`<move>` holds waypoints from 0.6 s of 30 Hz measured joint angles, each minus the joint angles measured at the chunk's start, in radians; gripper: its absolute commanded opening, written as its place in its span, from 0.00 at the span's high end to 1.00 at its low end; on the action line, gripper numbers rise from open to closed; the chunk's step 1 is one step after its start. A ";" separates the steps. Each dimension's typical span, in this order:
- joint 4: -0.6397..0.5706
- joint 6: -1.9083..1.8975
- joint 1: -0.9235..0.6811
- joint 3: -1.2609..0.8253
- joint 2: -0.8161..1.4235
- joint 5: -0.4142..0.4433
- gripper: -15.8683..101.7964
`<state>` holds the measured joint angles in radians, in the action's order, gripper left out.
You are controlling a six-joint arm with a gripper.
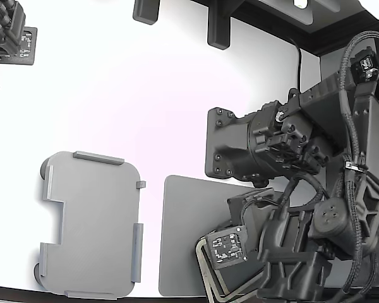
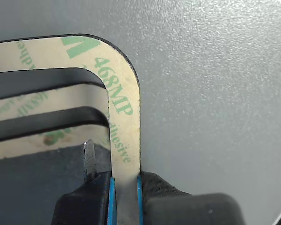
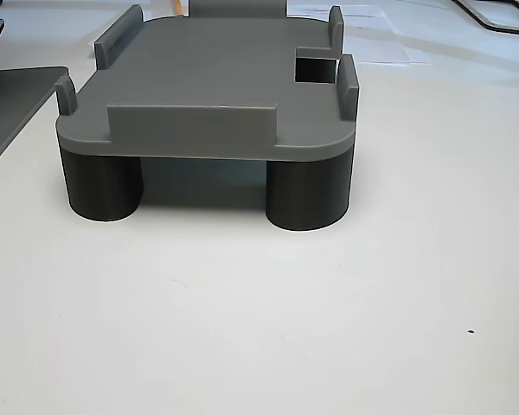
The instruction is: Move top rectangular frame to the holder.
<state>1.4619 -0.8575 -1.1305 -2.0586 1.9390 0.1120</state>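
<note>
In the wrist view the top rectangular frame (image 2: 119,89) is a beige strip with green print, its rounded corner lying over the dark grey mat (image 2: 215,93). My gripper (image 2: 125,190) is shut on the frame's side, with blue pads (image 2: 112,197) pressed against both faces. More identical frames (image 2: 33,105) lie stacked underneath. In the exterior view the arm hides the gripper, and only a frame edge (image 1: 206,274) shows at the bottom. The holder (image 1: 91,224), a light grey plate with edge tabs and a notch, stands empty on the exterior view's left, also seen as holder (image 3: 216,86) on round feet.
The flat grey mat (image 1: 183,233) lies between the holder and my arm (image 1: 290,189). A second arm (image 1: 6,31) sits at the exterior view's top left. Dark brackets (image 1: 218,28) hang over the table's far edge. A mat edge (image 3: 9,104) shows beside the holder.
</note>
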 measured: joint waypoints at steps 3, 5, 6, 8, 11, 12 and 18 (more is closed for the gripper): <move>0.060 -0.066 0.015 0.091 0.003 0.025 0.96; 0.101 -0.120 0.032 0.161 -0.012 0.048 0.96; 0.117 -0.153 0.040 0.195 -0.018 0.061 0.96; 0.133 -0.232 0.064 0.265 -0.035 0.069 0.96; 0.155 -0.377 0.107 0.368 -0.074 0.083 0.96; 0.172 -0.431 0.120 0.407 -0.092 0.094 0.96; 0.184 -0.770 0.190 0.604 -0.219 0.193 0.96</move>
<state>1.6460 -1.6276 -0.9403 -1.4542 1.7196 0.3053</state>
